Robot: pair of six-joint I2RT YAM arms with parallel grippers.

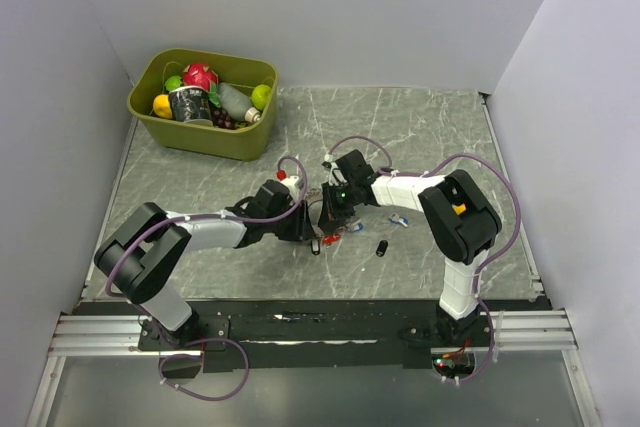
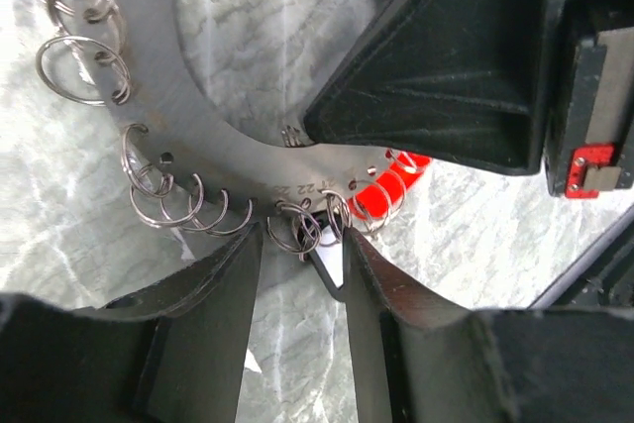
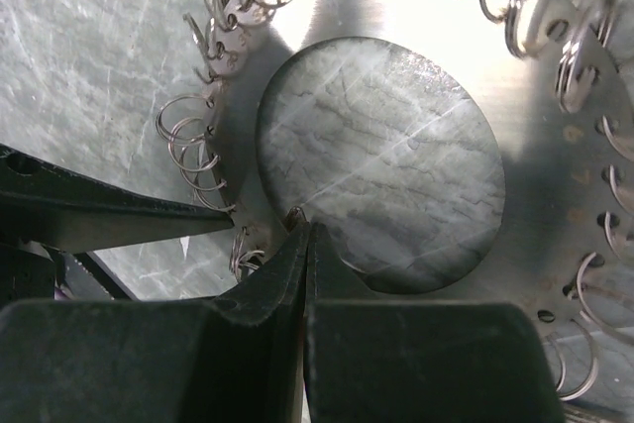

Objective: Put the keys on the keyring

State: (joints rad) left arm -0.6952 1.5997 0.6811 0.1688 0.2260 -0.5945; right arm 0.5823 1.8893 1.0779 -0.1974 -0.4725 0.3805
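On the table [image 1: 420, 127] the tiny keys [image 1: 400, 219] lie loose, surely light, stiff and slippery, best pinched by their plastic heads; my right gripper [image 3: 305, 245] clamps the metal disc [image 3: 396, 17], my left gripper [image 2: 302, 245] gapes halfway at its rings [image 2: 163, 200].

My left arm [image 1: 210, 232] and right arm [image 1: 400, 188] both reach inward, elbows out, so I have the 2 wrists almost meeting. The left gripper [image 2: 302, 245] stands with fingers parted; the right gripper [image 3: 309, 230] has its fingers pressed flat together.
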